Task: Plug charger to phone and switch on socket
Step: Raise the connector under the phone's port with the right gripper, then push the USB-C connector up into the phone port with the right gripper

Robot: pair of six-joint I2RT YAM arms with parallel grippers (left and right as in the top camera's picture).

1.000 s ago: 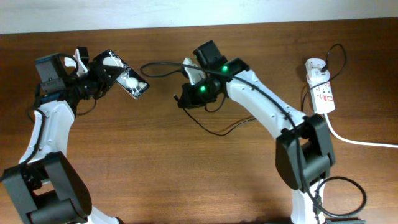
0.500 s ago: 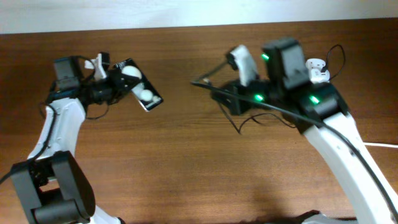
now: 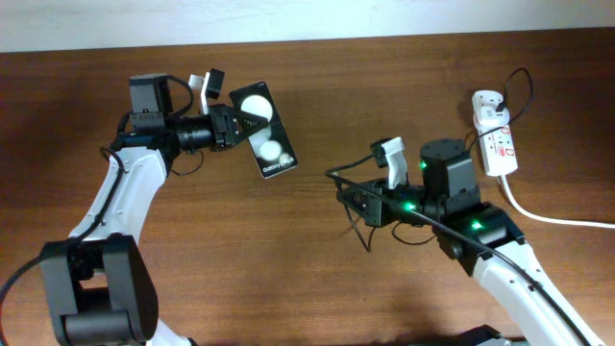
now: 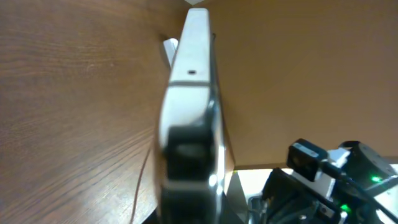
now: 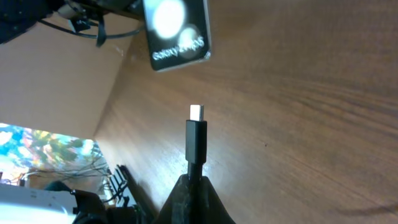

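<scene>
While the left gripper (image 3: 221, 126) clamped one long side of the rigid, likely slick phone (image 3: 265, 130) over the left half of the table (image 3: 211, 279), the right gripper (image 5: 194, 183) pinched the charger (image 5: 196, 138) just behind its stiff plug tip, the sensible hold on so limp a cable

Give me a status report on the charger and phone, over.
Left end effector shut on phone. Right end effector shut on charger plug, tip facing phone, not yet in. Nothing between them.
</scene>
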